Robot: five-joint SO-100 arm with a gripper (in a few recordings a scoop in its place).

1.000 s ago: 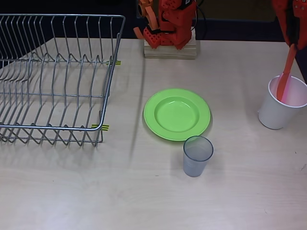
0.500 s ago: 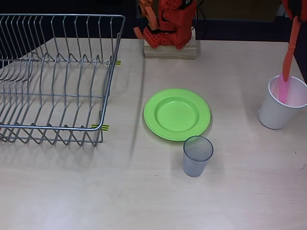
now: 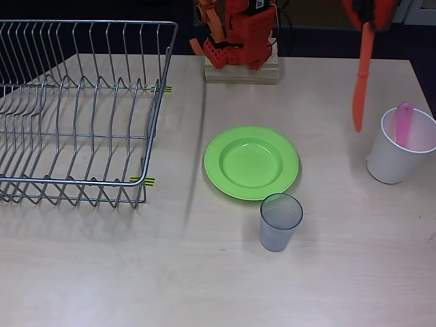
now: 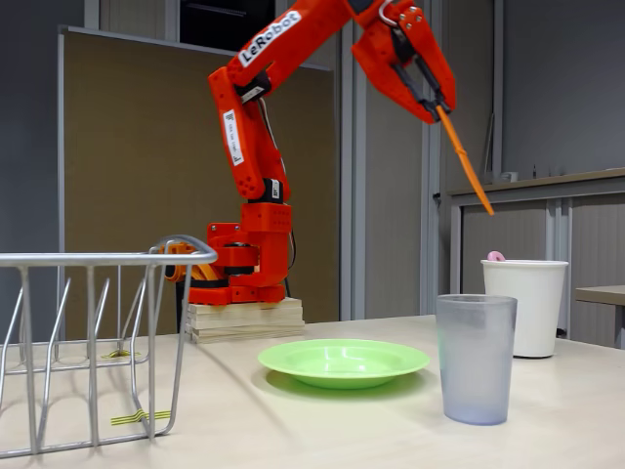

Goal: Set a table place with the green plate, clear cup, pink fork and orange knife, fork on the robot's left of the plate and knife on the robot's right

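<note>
Green plate [image 3: 251, 162] lies on the table below and to the left of the gripper [image 4: 437, 101] in the overhead view, clear cup [image 3: 280, 221] just in front of it. Gripper clamps orange knife [image 3: 360, 83] by one end, high up, long axis hanging steeply down. Pink fork [image 3: 403, 122] sits in white cup [image 3: 397, 155], right of the blade tip

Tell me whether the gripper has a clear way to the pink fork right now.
Probably not: the gripper is shut on the orange knife, so it is occupied. The pink fork stands unobstructed in the white cup.
</note>
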